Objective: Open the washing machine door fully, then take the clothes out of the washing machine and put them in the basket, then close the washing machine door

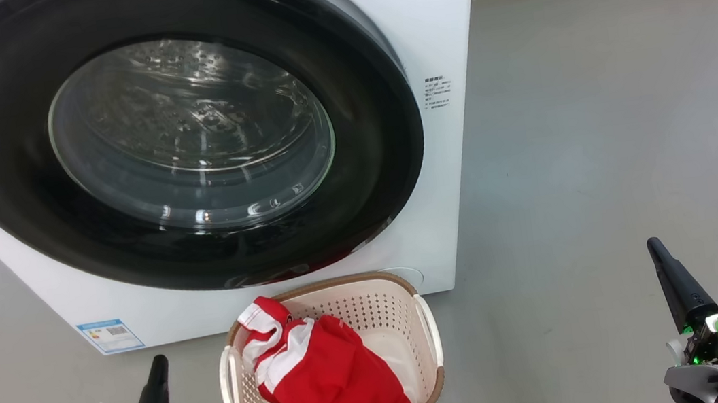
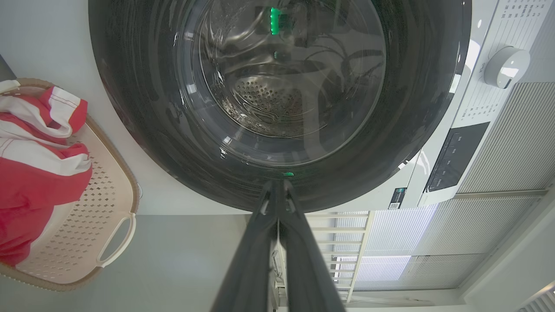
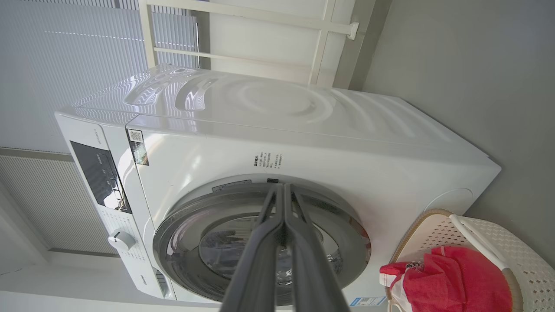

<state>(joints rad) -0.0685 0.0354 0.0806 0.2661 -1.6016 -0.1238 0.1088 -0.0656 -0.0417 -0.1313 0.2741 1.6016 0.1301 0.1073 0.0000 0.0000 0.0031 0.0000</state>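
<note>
The door [image 1: 370,179] filled the upper left of the head view, apparently shut on the machine [image 1: 433,28]. Clothes [image 1: 326,377] lay in the basket [image 1: 372,309], bottom centre. The left gripper [image 1: 159,361] and right gripper [image 1: 653,246], jaws closed and empty, pointed up toward the door, the left nearer.

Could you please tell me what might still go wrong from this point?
The washing machine door looks closed, but whether it has latched cannot be told; it might swing open.
The clothes hang over the basket rim at one corner and could slide onto the floor.
The left hand, shut, sits close to the basket and could nudge it when moving.
</note>
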